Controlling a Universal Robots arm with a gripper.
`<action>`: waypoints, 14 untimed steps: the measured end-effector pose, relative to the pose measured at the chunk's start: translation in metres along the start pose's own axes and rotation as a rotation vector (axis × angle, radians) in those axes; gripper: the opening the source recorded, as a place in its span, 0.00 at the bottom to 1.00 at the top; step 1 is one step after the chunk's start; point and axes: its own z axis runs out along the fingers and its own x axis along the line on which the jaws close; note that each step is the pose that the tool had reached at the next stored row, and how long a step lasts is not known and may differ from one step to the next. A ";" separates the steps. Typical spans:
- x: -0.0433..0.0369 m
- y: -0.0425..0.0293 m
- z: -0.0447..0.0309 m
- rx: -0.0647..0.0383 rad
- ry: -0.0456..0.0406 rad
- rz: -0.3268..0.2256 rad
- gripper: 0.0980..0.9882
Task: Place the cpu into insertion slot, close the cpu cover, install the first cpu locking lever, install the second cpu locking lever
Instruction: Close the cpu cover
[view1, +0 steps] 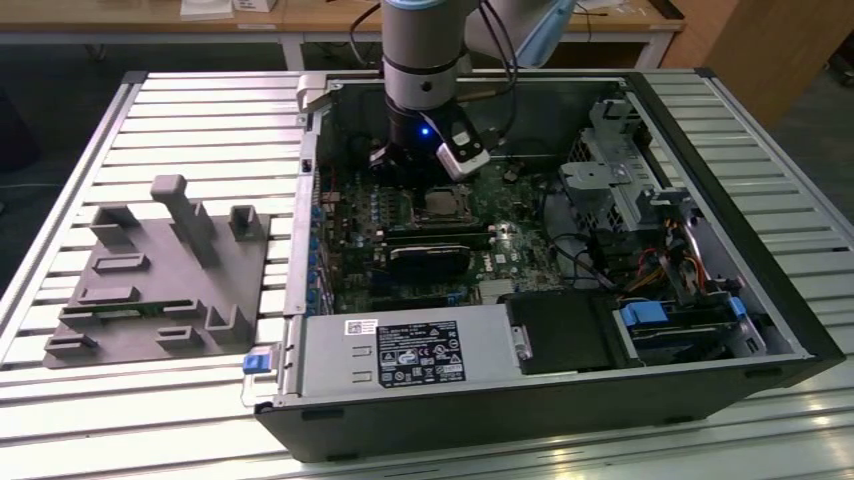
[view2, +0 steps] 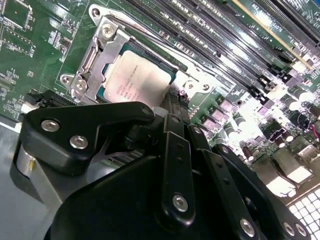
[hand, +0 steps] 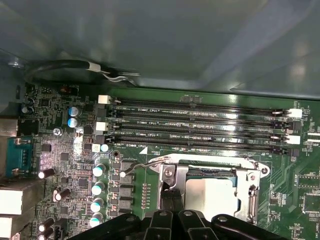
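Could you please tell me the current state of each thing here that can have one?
cpu: seated in the insertion slot, silvery top up.
cpu cover: down, framing the cpu.
wire lever: beside the cover; latching unclear.
memory slots: empty.
computer case: lying on its side, open.
pincer: low at the cover's edge.

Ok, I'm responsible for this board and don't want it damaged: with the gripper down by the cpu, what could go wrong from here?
The gripper is low at the edge of the cpu cover; a sideways slip could scrape the cpu or knock the capacitors nearby. The wire locking lever looks unlatched in the first wrist view and might spring or snag.
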 end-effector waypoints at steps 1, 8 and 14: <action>0.0000 0.0000 0.0000 0.000 0.0000 0.000 0.01; -0.0043 -0.0002 0.0002 0.000 0.0000 0.000 0.01; -0.0074 -0.0003 0.0002 0.000 0.0000 0.000 0.01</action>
